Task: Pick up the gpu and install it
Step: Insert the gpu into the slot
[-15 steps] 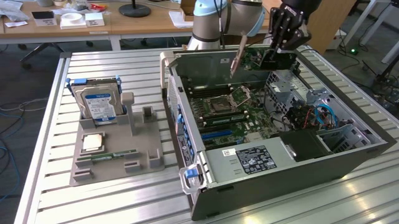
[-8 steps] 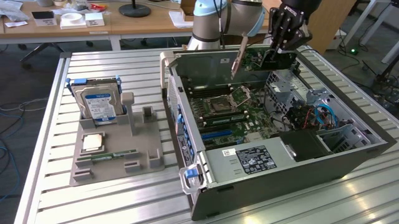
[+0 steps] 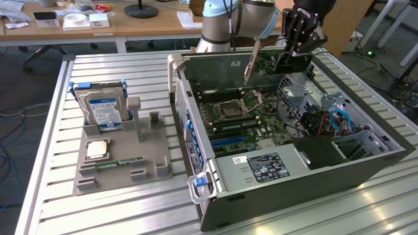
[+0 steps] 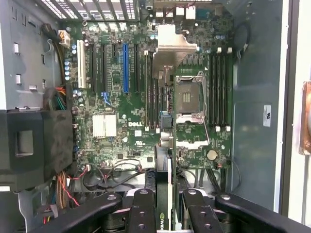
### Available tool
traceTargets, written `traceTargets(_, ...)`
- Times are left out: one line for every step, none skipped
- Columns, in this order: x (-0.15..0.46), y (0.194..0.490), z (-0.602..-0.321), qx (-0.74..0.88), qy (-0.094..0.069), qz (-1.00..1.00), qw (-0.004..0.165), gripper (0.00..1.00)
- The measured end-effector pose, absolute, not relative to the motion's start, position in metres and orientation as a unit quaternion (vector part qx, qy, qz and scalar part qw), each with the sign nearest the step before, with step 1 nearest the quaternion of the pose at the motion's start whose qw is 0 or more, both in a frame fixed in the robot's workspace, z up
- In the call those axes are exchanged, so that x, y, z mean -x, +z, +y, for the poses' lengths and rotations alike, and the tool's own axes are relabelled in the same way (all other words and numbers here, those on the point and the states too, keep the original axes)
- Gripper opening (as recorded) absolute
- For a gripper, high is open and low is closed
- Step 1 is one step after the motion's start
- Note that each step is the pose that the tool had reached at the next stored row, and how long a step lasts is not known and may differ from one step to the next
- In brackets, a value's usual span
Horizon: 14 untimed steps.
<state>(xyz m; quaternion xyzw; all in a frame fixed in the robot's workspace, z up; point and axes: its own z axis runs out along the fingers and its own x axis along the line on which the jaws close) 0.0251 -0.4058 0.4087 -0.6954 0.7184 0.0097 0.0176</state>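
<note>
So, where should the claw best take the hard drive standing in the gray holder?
Take the hard drive by its free upper part, from straight above: it stands upright, lower end sunk in the gray holder, so close across its two flat faces.

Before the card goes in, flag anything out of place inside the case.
The CPU socket on the motherboard stands open and looks empty. Nothing else looks spilled or damaged; the gpu sits edge-on in the claw.
</note>
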Motion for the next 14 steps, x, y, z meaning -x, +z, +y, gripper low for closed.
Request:
traceTargets(-0.0245, 0.4084, -0.4058, 0.695, 0.010, 0.718, 0.018, 0.26)
traceTargets(-0.0239, 0.4080, -0.4058, 0.695, 0.009, 0.718, 0.018, 0.26)
traceTargets(-0.0232, 0.4076, -0.4058, 0.695, 0.009, 0.718, 0.018, 0.26)
traceTargets(-0.0224, 0.4072, -0.4058, 0.695, 0.009, 0.718, 0.018, 0.26)
traceTargets(-0.0214, 0.4067, -0.4059, 0.695, 0.009, 0.718, 0.018, 0.26)
traceTargets(-0.0204, 0.4064, -0.4060, 0.695, 0.009, 0.718, 0.019, 0.26)
traceTargets(-0.0198, 0.4062, -0.4060, 0.695, 0.008, 0.718, 0.019, 0.26)
traceTargets(-0.0195, 0.4062, -0.4060, 0.695, 0.008, 0.718, 0.019, 0.26)
traceTargets(-0.0194, 0.4062, -0.4060, 0.695, 0.008, 0.718, 0.019, 0.26)
traceTargets(-0.0193, 0.4060, -0.4063, 0.695, 0.008, 0.718, 0.019, 0.26)
traceTargets(-0.0192, 0.4060, -0.4069, 0.695, 0.008, 0.718, 0.019, 0.26)
traceTargets(-0.0191, 0.4060, -0.4078, 0.695, 0.008, 0.718, 0.019, 0.26)
traceTargets(-0.0190, 0.4061, -0.4089, 0.695, 0.008, 0.718, 0.019, 0.26)
traceTargets(-0.0189, 0.4060, -0.4102, 0.695, 0.008, 0.718, 0.019, 0.26)
